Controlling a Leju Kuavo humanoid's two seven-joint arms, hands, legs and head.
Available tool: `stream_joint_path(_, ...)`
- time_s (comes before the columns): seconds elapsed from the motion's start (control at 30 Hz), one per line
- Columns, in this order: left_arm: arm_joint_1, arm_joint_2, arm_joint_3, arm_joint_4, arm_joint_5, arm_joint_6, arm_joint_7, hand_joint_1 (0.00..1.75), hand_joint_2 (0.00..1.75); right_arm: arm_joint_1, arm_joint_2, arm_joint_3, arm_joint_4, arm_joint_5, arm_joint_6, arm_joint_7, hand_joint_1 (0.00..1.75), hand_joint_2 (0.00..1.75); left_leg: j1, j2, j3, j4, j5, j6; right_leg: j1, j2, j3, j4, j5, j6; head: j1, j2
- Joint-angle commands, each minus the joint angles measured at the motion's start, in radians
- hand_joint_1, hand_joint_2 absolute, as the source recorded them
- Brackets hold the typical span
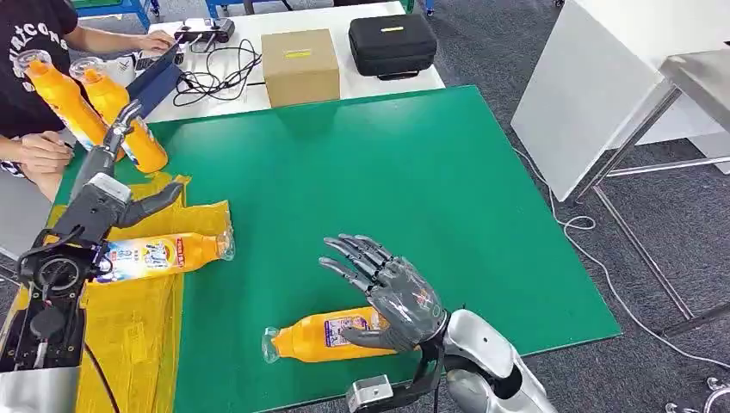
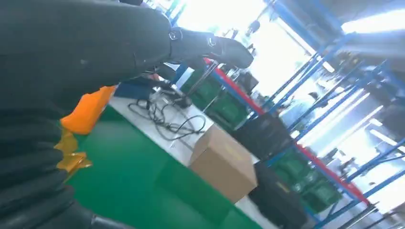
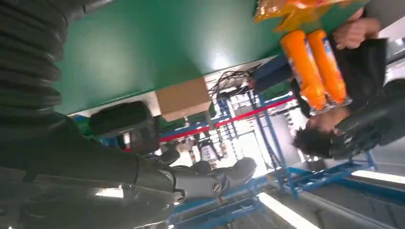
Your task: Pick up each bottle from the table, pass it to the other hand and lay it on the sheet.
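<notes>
An orange bottle (image 1: 320, 336) lies on its side on the green table (image 1: 387, 172) near the front edge. My right hand (image 1: 392, 297) hovers over its label end with the fingers spread and the thumb low beside the bottle, gripping nothing. A second orange bottle (image 1: 163, 255) lies on the yellow sheet (image 1: 129, 318) at the left. Above the sheet's far end, my left hand (image 1: 108, 202) is open, fingers stretched away from me. A person at the far left is near two more orange bottles (image 1: 60, 99) standing upright on the table, which are also in the right wrist view (image 3: 315, 71).
A cardboard box (image 1: 299, 65) and a black case (image 1: 392, 43) stand on the white table behind, with cables (image 1: 215, 73) and a handset beside them. A white panel and metal frame (image 1: 637, 129) stand to the right.
</notes>
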Motion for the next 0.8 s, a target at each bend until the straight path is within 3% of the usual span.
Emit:
stream_joint_path(0.03,0.079,-0.039,0.102,-0.104,0.042,0.025,0.024,0.00,1.75,-0.033,-0.041,0.066,0.051,-0.037,0.113,0.034,0.00,1.75,0.001,0.005,0.006,0.000,-0.003,-0.001,0.001,0.003,0.005,-0.001,-0.001,-0.001,0.000,0.000)
stream_joint_path(0.33,0.146,-0.096,0.094,-0.084,0.093,0.024,0.006,0.00,1.75,-0.050,-0.073,0.146,0.174,0.089,0.214,0.248,0.00,1.75,0.001,0.003,0.010,-0.001,-0.004,-0.002,0.002,0.001,0.010,-0.003,-0.003,-0.001,0.000,0.000)
stream_joint_path(0.43,0.142,-0.098,0.092,-0.084,0.091,0.027,0.008,0.00,1.75,-0.056,-0.063,0.152,0.178,0.092,0.218,0.255,0.00,1.75,0.001,0.002,0.005,0.000,-0.002,-0.001,0.001,0.000,0.005,-0.002,-0.001,-0.001,0.000,0.000)
stream_joint_path(0.53,0.146,-0.102,0.096,-0.090,0.098,0.029,0.014,0.00,1.75,-0.043,-0.061,0.150,0.182,0.083,0.244,0.288,0.00,1.75,0.003,0.004,0.013,0.002,-0.007,-0.004,0.003,0.000,0.014,-0.001,-0.006,-0.003,0.000,0.000)
stream_joint_path(0.57,0.160,-0.103,0.104,-0.094,0.103,0.036,0.018,0.00,1.75,-0.025,-0.061,0.146,0.191,0.087,0.243,0.302,0.00,1.75,0.001,0.002,0.004,-0.001,-0.002,-0.002,0.001,0.000,0.005,-0.002,-0.001,-0.001,0.000,0.000)
stream_joint_path(0.7,0.210,-0.114,0.136,-0.101,0.109,0.048,0.013,0.00,1.75,0.016,-0.050,0.152,0.268,0.143,0.206,0.324,0.00,1.75,0.001,0.002,0.008,-0.003,-0.003,-0.002,0.001,0.001,0.009,-0.004,-0.002,-0.001,0.000,0.000)
stream_joint_path(0.8,0.228,-0.127,0.150,-0.104,0.106,0.056,0.008,0.00,1.75,0.003,-0.016,0.148,0.334,0.237,0.167,0.411,0.00,1.75,0.001,0.003,0.010,-0.002,-0.004,-0.002,0.002,0.001,0.010,-0.003,-0.003,-0.001,0.000,0.000)
